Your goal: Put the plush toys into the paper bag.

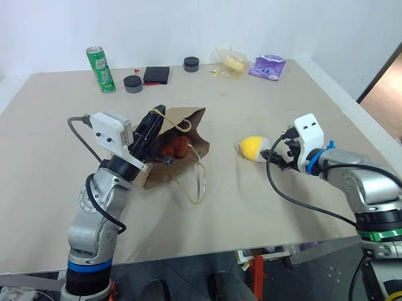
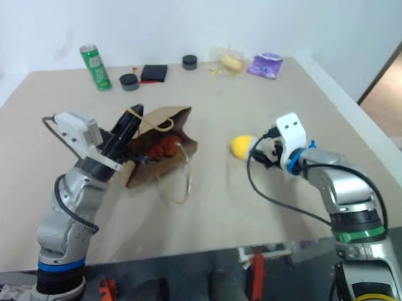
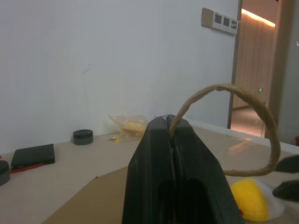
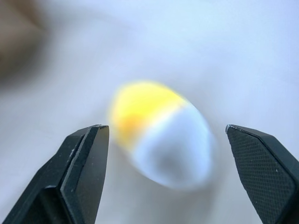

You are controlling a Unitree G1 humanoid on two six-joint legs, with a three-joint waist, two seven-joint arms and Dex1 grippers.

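Observation:
The brown paper bag (image 1: 179, 128) lies on its side mid-table, mouth facing me. My left gripper (image 1: 157, 118) is shut on one of its twine handles (image 3: 252, 100) and holds the mouth up. A brown furry plush toy (image 1: 174, 149) sits inside the bag. The other handle (image 1: 195, 186) trails on the table. The egg-shaped plush toy (image 1: 253, 148), half yellow and half white, rests on the table right of the bag. My right gripper (image 1: 274, 157) stands open just right of the egg. In the right wrist view the egg (image 4: 163, 135) lies ahead between the spread fingers (image 4: 86, 158), apart from them.
Along the far edge stand a green can (image 1: 101, 69), two black round tins (image 1: 133, 84) (image 1: 192, 64) and a black wallet (image 1: 156, 74). A clear packet of yellow items (image 1: 231, 62) and a purple pouch (image 1: 267, 67) lie at the far right. The table's right edge (image 1: 361, 125) is near my right arm.

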